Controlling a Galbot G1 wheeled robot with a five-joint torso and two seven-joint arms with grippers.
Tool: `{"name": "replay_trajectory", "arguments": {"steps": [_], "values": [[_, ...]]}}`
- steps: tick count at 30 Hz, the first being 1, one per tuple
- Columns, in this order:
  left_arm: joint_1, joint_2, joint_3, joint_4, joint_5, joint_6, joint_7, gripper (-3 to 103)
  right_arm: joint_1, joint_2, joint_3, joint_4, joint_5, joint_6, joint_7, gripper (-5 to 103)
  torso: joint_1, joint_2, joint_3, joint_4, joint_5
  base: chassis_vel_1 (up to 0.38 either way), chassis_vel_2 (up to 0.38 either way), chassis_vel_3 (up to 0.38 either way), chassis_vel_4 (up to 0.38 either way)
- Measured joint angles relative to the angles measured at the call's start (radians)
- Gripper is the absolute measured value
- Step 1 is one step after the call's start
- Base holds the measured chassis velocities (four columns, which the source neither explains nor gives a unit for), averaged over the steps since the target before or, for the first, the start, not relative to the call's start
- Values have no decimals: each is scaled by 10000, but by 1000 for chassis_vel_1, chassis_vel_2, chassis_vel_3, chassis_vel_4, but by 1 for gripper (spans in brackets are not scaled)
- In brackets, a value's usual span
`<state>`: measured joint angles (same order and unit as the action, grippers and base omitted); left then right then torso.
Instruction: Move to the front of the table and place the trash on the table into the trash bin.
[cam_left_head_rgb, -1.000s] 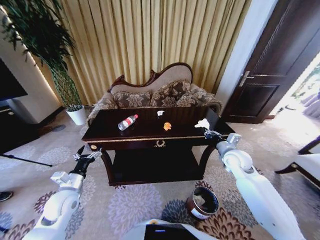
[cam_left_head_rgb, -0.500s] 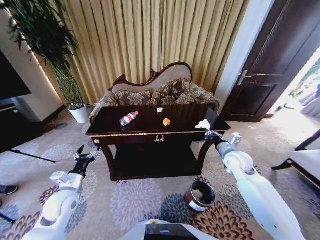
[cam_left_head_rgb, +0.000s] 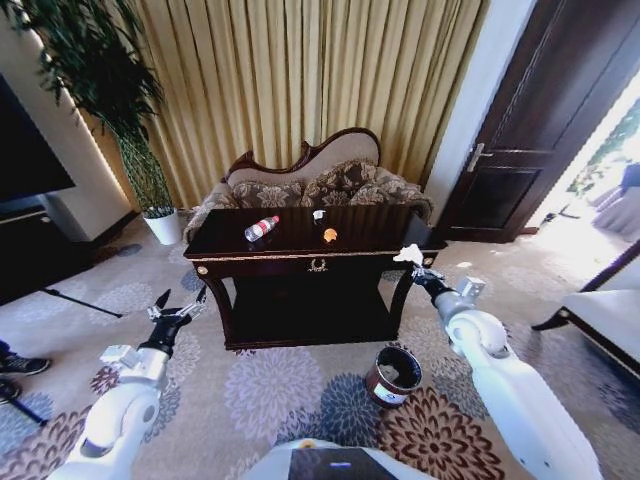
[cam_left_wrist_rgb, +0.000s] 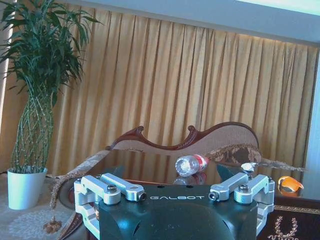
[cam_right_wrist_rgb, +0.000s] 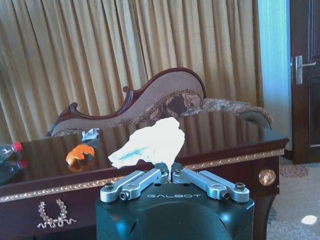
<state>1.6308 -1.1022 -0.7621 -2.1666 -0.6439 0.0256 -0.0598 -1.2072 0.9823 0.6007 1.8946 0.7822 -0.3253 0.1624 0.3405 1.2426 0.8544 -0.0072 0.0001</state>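
- On the dark glossy wooden desk (cam_left_head_rgb: 300, 262): clear red-capped plastic bottle (cam_left_head_rgb: 261, 228), orange scrap (cam_left_head_rgb: 329, 235), small pale scrap (cam_left_head_rgb: 318, 214); uncollected.
- Right tool (cam_left_head_rgb: 413, 265): pinching white crumpled paper (cam_left_head_rgb: 408, 252) at the desk's corner; not binned.
- Left tool (cam_left_head_rgb: 178, 307): spread, idle, low.
- Round dark metal-rimmed bin (cam_left_head_rgb: 392, 375): on carpet, in front of the desk.

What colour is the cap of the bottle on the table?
Red; the bottle shows largest in the left wrist view.
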Motion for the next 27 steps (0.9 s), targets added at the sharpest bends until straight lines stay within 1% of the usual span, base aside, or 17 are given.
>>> {"name": "replay_trajectory", "arguments": {"steps": [1,2,4,5,7,8,11,15,17,20,22,26,27], "values": [[-41,-14,8,16,16,4,0,100,-30,142,-49,-10,-146,16,-22,0,3,-1,1,-1,0,0,0,0,0],[-41,-14,8,16,16,4,0,100,-30,142,-49,-10,-146,16,-22,0,3,-1,1,-1,0,0,0,0,0],[-158,-23,41,170,54,-30,29,100,-122,401,-155,-107,-465,28,-79,0,4,-2,1,5,1,0,0,0,0],[-158,-23,41,170,54,-30,29,100,-122,401,-155,-107,-465,28,-79,0,4,-2,1,5,1,0,0,0,0],[-307,-49,73,345,82,-134,119,100,-264,650,-235,-309,-852,62,-207,0,3,-1,0,3,-1,0,0,0,0],[-307,-49,73,345,82,-134,119,100,-264,650,-235,-309,-852,62,-207,0,3,-1,0,3,-1,0,0,0,0],[-430,-162,89,565,172,-296,263,100,-608,927,-330,-709,-1339,175,-397,0,0,1,-1,0,0,0,0,0,0],[-438,-251,106,692,254,-434,343,100,-782,1018,-374,-947,-1627,232,-488,0,0,1,-1,0,1,0,0,0,0],[-415,-328,109,784,334,-556,410,100,-895,1099,-424,-1250,-1990,301,-574,0,1,0,-1,0,2,0,0,0,0],[-386,-363,109,819,363,-603,446,100,-913,1139,-455,-1407,-2121,334,-609,0,1,0,-1,1,0,0,0,0,0],[-290,-452,80,888,498,-757,514,100,-882,1280,-536,-1885,-2434,443,-715,0,1,1,-1,2,0,0,0,0,0],[-195,-494,35,872,534,-828,553,100,-777,1429,-596,-2392,-2788,495,-772,0,0,1,-2,4,1,0,0,0,0],[-163,-501,3,822,537,-855,568,100,-709,1510,-607,-2768,-3122,554,-853,0,0,1,-1,4,2,0,0,0,0]]}}
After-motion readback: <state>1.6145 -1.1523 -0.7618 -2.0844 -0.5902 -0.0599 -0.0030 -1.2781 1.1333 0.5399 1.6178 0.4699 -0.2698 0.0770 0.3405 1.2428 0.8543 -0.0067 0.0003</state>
